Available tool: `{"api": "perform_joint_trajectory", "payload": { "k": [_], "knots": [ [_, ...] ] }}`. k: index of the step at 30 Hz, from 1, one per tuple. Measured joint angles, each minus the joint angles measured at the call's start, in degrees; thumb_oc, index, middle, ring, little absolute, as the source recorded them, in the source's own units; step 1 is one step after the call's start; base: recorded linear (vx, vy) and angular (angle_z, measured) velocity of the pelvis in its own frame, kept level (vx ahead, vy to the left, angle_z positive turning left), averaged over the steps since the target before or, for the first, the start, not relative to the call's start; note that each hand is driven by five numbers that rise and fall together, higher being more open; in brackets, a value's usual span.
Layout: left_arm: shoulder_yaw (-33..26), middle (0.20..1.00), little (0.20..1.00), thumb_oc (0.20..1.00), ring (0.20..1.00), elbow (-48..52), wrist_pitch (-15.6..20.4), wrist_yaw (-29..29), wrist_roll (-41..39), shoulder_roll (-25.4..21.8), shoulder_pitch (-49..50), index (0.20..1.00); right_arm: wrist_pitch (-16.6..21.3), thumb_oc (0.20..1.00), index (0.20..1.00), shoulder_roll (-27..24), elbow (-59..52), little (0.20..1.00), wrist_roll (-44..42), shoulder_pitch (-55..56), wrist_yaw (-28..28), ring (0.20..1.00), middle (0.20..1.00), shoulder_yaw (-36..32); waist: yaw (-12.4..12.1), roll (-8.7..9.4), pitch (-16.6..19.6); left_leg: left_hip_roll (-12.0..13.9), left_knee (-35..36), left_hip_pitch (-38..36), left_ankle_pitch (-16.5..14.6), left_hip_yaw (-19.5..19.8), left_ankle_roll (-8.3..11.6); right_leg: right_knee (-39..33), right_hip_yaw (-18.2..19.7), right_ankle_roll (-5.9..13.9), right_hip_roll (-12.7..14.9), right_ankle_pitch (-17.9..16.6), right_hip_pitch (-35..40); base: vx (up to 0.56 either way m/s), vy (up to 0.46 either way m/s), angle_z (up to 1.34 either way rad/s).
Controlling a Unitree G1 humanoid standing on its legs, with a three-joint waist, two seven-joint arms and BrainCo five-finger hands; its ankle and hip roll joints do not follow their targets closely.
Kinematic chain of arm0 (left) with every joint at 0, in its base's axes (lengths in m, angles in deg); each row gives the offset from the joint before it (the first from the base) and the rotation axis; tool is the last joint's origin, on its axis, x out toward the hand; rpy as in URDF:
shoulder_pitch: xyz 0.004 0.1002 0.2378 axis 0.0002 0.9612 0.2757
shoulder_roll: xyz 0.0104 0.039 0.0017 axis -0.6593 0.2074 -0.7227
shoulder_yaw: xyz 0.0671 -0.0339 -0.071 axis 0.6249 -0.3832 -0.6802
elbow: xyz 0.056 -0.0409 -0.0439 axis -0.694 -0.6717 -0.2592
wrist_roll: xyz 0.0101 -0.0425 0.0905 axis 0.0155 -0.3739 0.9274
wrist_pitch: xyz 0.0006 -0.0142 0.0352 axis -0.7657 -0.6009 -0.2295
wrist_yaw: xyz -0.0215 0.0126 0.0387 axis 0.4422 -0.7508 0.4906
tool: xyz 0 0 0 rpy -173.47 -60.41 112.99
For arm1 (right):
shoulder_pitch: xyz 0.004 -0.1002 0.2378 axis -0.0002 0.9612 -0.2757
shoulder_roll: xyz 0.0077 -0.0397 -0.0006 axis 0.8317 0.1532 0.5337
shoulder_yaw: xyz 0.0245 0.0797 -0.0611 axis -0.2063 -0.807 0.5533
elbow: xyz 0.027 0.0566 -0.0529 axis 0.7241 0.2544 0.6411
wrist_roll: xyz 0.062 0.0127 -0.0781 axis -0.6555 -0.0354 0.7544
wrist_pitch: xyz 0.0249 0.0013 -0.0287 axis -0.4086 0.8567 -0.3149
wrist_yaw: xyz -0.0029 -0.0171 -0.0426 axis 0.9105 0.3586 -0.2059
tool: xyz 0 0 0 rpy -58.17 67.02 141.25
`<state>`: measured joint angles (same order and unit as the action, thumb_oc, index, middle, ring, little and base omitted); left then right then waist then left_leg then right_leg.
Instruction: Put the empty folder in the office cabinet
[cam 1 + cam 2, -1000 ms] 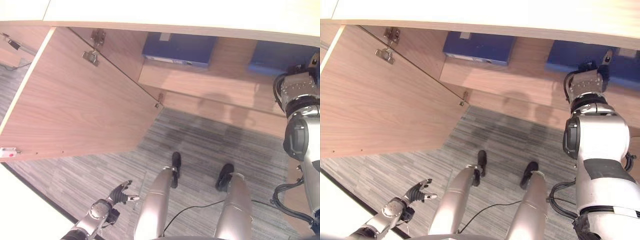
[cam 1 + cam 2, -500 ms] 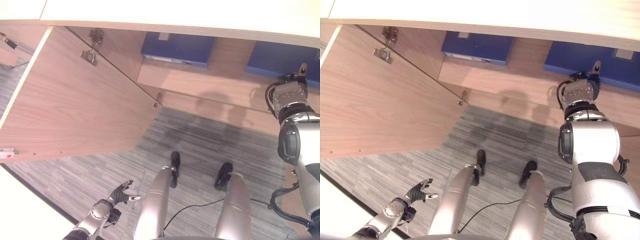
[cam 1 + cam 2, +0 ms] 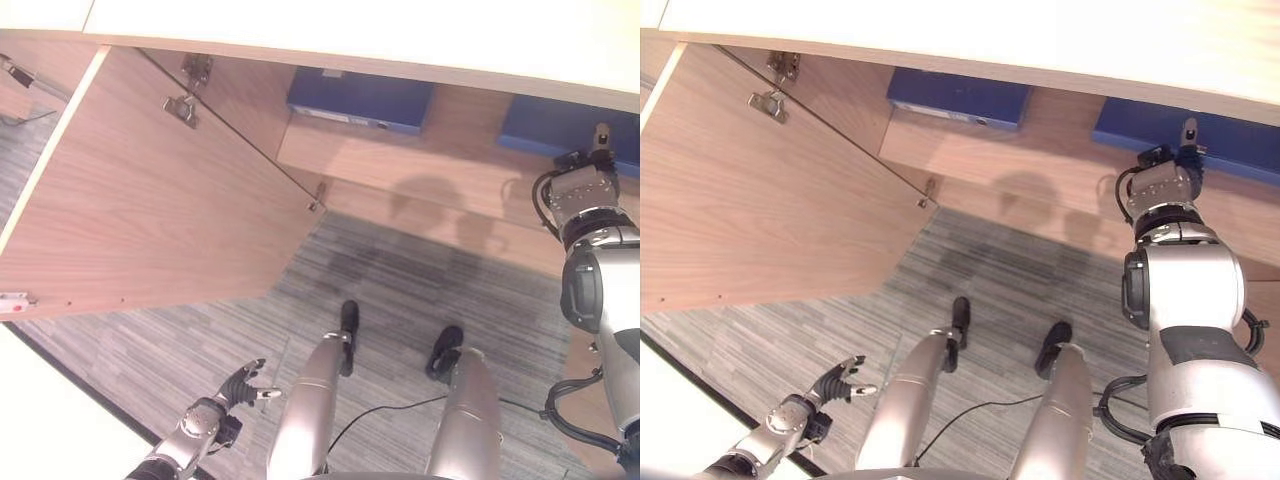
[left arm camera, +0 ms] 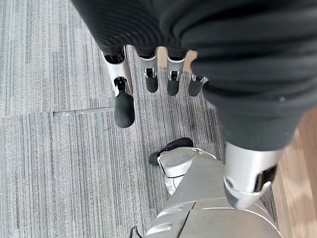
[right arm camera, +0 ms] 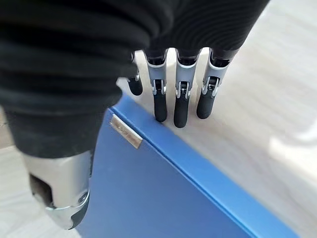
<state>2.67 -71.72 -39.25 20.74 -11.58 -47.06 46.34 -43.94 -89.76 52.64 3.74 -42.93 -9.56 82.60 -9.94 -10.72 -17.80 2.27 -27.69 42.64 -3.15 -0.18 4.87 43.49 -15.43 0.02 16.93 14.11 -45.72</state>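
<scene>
- We see the blue folder [image 3: 1185, 135] lying flat on the shelf [image 3: 1060, 165] inside the open office cabinet, at about 2 o'clock in the head views; its long axis runs left to right along the shelf, with one long edge facing out toward us.
- In the right wrist view the folder [image 5: 163, 193] shows a broad blue face with a small metal tab [image 5: 125, 131] near one corner, and its long edge runs on a slant across the pale wood.
- Our right hand [image 3: 1180, 160] is at the folder's near edge; its fingers [image 5: 181, 106] are straight and spread, tips just over the edge, not curled round anything.
- A second blue folder [image 3: 362, 100] lies flat on the same shelf toward 12 o'clock, well apart from the first.
- The cabinet door [image 3: 150, 210] stands swung open at 10 o'clock, with hinges [image 3: 182, 106] on its inner side.
- Our left hand [image 3: 243, 385] hangs low at 7 o'clock over the grey carpet [image 3: 400, 280], fingers relaxed and open, holding nothing.
- Against half a second ago, the right hand sits at nearly the same spot by the folder; a second ago it was higher and further right.
- The wrist view shows the fingertips at the folder's edge, which the head views leave too small to judge.
</scene>
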Motion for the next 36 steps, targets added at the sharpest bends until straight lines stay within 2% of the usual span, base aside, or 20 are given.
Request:
{"api": "perform_joint_trajectory", "payload": {
  "k": [6,12,31,36],
  "knots": [
    [-1.8,1.0,1.0,1.0,1.0,0.0,0.1,0.4,-0.1,0.0,0.0,1.0,-4.8,1.0,1.0,-2.1,0.3,1.0,4.2,-0.8,-0.4,1.0,1.0,5.3,0.1,0.13,-0.5,-0.1,0.7,0.0,0.4,0.2,-0.01,-0.2,-0.2,-0.01,0.1,-0.1,-0.1,0.0,-0.001,0.01],
    [-1.7,1.0,1.0,1.0,1.0,0.2,0.1,1.3,-0.1,-0.1,0.0,1.0,-6.2,1.0,1.0,-3.0,0.5,1.0,8.3,-1.3,-0.5,1.0,1.0,8.1,0.1,0.18,-1.4,-0.1,2.7,0.0,1.9,0.7,0.14,-1.0,-0.9,-0.27,0.0,-0.5,-0.2,-0.01,-0.003,0.04],
    [-3.0,1.0,1.0,1.0,1.0,0.7,0.1,2.6,-1.3,-0.3,-0.1,1.0,-6.3,1.0,1.0,-4.9,0.2,1.0,10.9,-1.5,-4.1,1.0,1.0,8.3,-0.1,-0.53,-3.0,-0.4,7.7,-1.8,5.3,0.6,0.19,-2.9,-1.0,0.0,-0.1,-1.9,0.0,0.0,0.0,0.0],
    [-3.9,1.0,1.0,1.0,1.0,0.8,0.2,3.4,-1.3,-0.2,-0.1,1.0,-6.2,1.0,1.0,-5.1,0.1,1.0,10.9,-0.5,-4.3,1.0,1.0,7.8,-0.1,-1.13,-3.3,-0.4,11.5,-5.2,6.9,0.7,0.13,-5.2,-1.5,0.26,-0.5,-2.6,2.8,-0.02,0.003,0.0]
  ]
}}
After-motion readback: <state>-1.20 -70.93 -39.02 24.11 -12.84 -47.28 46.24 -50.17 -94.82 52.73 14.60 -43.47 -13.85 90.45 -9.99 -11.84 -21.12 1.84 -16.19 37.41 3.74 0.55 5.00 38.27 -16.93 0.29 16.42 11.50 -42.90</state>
